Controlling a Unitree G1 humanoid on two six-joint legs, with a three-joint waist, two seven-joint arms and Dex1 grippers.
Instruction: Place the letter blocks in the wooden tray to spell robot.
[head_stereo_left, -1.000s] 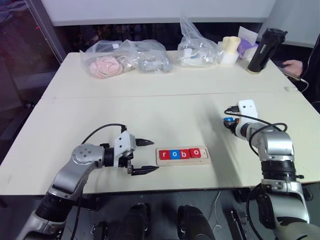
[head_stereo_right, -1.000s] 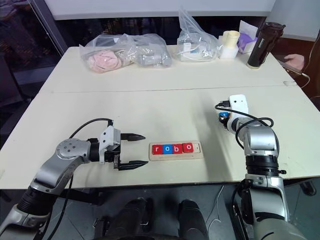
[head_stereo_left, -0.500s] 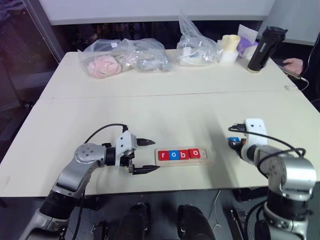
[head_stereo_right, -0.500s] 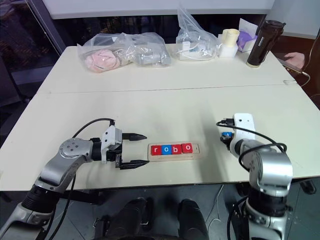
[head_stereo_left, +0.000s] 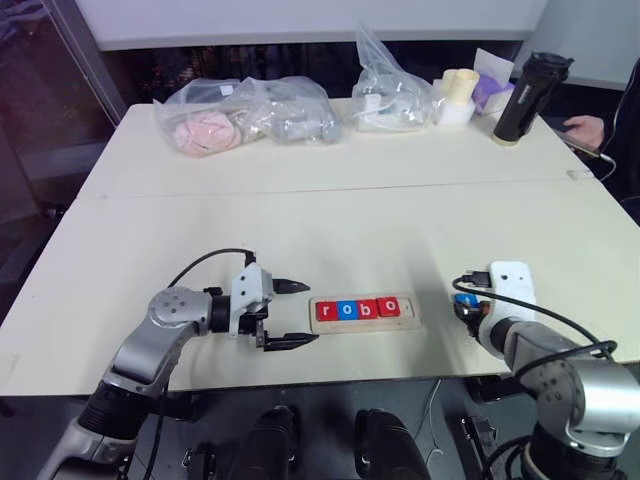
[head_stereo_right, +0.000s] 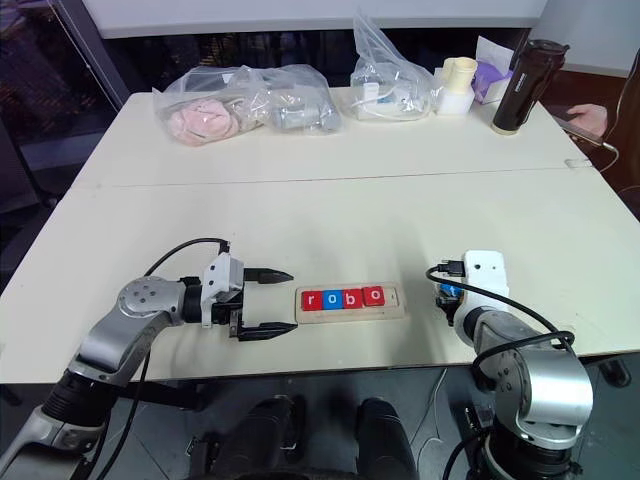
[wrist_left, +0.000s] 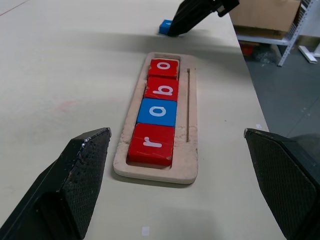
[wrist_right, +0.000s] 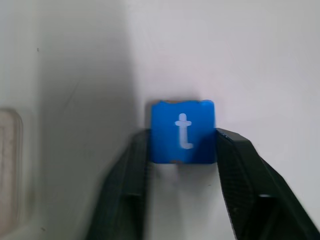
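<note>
Near the front edge of the table (head_stereo_left: 330, 215), the left gripper (head_stereo_left: 288, 313) lies level with its two black fingers spread wide and empty, pointing at the near end of the wooden tray (head_stereo_left: 366, 311). The tray holds four letter blocks in a row: a red r block (wrist_left: 151, 143), a blue o block (wrist_left: 157, 111), a red b block (wrist_left: 162, 88) and a red o block (wrist_left: 164, 67), leaving the last space at the far end of the groove bare. To the right of the tray and apart from it, the right gripper (wrist_right: 182, 145) points down at the tabletop, and the blue t block (wrist_right: 183, 132) sits between its fingertips, a finger close against each side; whether they press the block or stand just off it cannot be told. Farther back, along the table's far edge, lie clear plastic bags (head_stereo_left: 248, 115) of soft items, another clear bag (head_stereo_left: 391, 95), a pale cup (head_stereo_left: 461, 97) and a black bottle (head_stereo_left: 530, 99). A person's hand (head_stereo_left: 588, 131) rests at the far right corner.
</note>
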